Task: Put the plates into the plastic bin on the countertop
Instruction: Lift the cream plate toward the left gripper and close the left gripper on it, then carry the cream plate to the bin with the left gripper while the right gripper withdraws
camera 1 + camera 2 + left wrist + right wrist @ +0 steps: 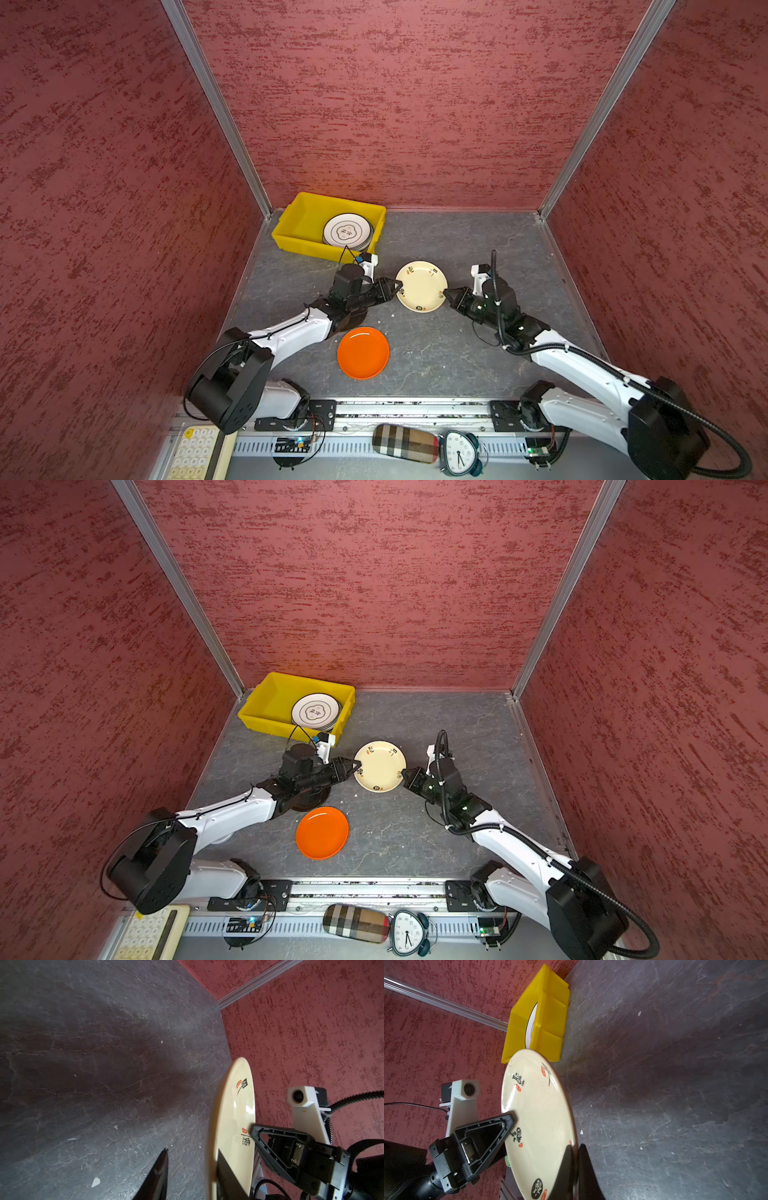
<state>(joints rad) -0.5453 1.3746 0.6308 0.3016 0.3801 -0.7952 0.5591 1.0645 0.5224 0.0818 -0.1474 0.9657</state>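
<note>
- Cream plate (pixel 421 286), printed with black characters and red seals, is held clear of the countertop (pixel 457 353) mid-scene, between the two arms.
- Right gripper (pixel 576 1147) is clamped on the plate's rim, one finger on the upper face and one beneath.
- Left gripper (pixel 192 1150) straddles the opposite rim with jaws apart: the upper finger lies on the plate's face, while the lower stands clear of the underside.
- Orange plate (pixel 363 352) lies flat on the countertop, nearer the front rail (pixel 415 409) and apart from the cream one.
- What looks like a black plate (pixel 316 805) sits under the left wrist, mostly hidden.
- Yellow bin (pixel 299 220) stands in the back-left corner, close to the red walls (pixel 374 104). A stack of plates (pixel 348 230) rests in its right half, the top one white with a cloud outline.
- Beyond the front rail lie a keypad (pixel 193 455), a checked case (pixel 405 442) and an alarm clock (pixel 460 453).
</note>
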